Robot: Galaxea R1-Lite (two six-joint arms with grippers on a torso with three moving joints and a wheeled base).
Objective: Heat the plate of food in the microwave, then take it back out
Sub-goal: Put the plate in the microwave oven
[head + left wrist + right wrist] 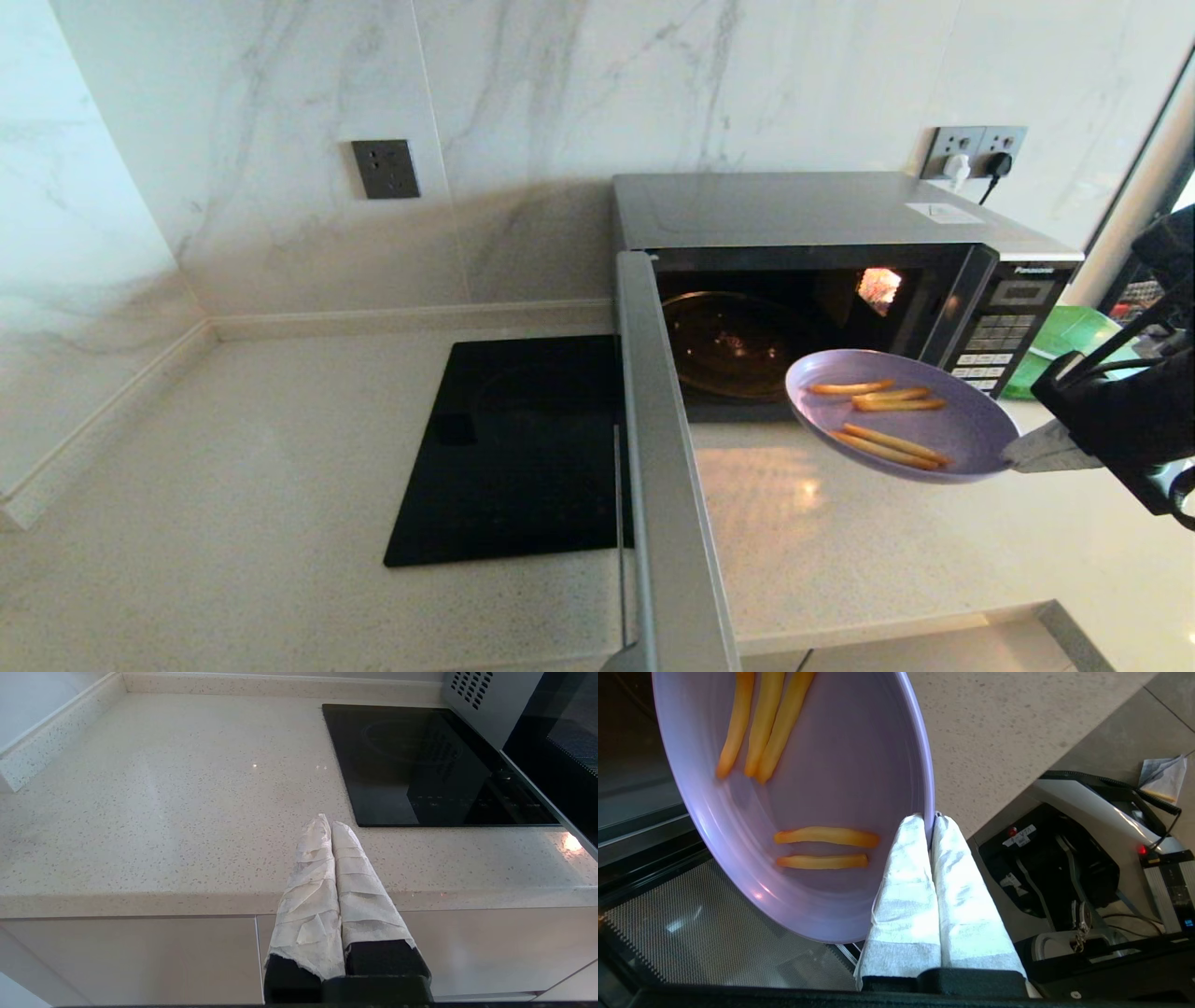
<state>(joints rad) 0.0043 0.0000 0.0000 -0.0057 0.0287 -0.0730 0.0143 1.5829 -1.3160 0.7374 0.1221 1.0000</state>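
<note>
The lilac plate of food [934, 420] hangs in the air just outside the microwave [803, 219], in front of its lit cavity, with several orange-tan sticks on it. My right gripper [1018, 457] is shut on the plate's right rim. In the right wrist view its white-wrapped fingers [901, 868] pinch the rim of the plate of food [822, 765]. The microwave door [658, 448] stands wide open toward me. My left gripper [329, 823] is shut on nothing, low by the counter's front edge, out of the head view.
A black glass cooktop [523, 448] lies left of the open door. A green board [1074, 336] sits right of the microwave below a wall socket [976, 149]. The glass turntable [728, 345] inside is bare. The speckled counter [233, 485] reaches the left wall.
</note>
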